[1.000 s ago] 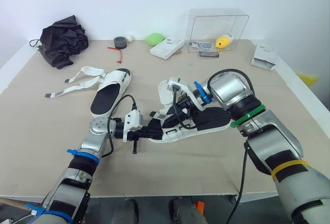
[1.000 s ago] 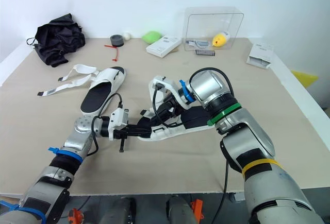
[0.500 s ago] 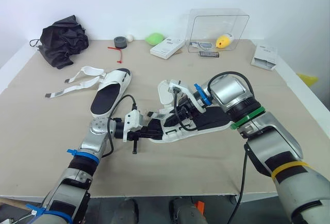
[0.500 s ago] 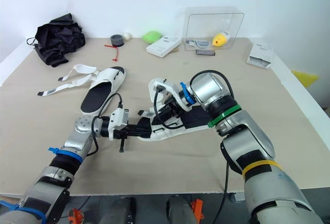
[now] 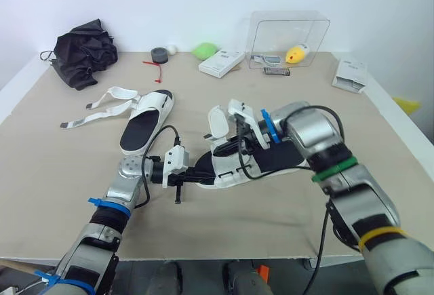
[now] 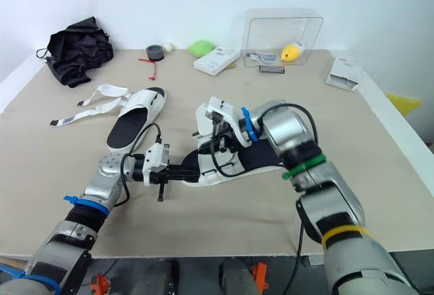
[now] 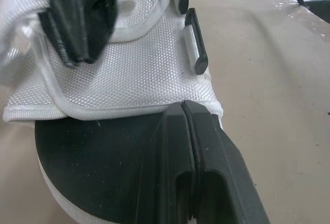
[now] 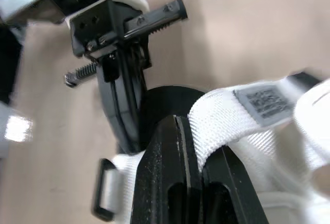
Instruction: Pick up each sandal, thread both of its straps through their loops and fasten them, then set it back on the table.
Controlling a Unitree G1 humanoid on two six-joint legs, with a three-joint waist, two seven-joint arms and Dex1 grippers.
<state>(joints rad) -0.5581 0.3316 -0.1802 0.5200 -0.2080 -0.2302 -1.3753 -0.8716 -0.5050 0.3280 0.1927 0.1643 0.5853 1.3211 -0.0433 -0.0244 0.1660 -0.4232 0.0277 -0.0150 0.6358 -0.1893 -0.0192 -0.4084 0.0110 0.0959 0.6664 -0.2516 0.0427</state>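
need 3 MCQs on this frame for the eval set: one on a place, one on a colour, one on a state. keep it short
1. Where does the free sandal, the one no gripper holds, lie?
A. On the floor
B. On the table, to the robot's left of the held sandal
C. Stacked on top of the held sandal

2. What colour is the small object inside the clear box?
A. Yellow
B. Red
C. Blue

3. How are the free sandal's straps?
A. Threaded through their loops and fastened
B. Loose, spread out on the table
C. Tucked under the sole

Answers:
1 B: it lies flat on the table top, apart from the held sandal and on its left.
2 A: the object shows yellow through the box wall.
3 B: both straps trail out unfastened beside the sandal.
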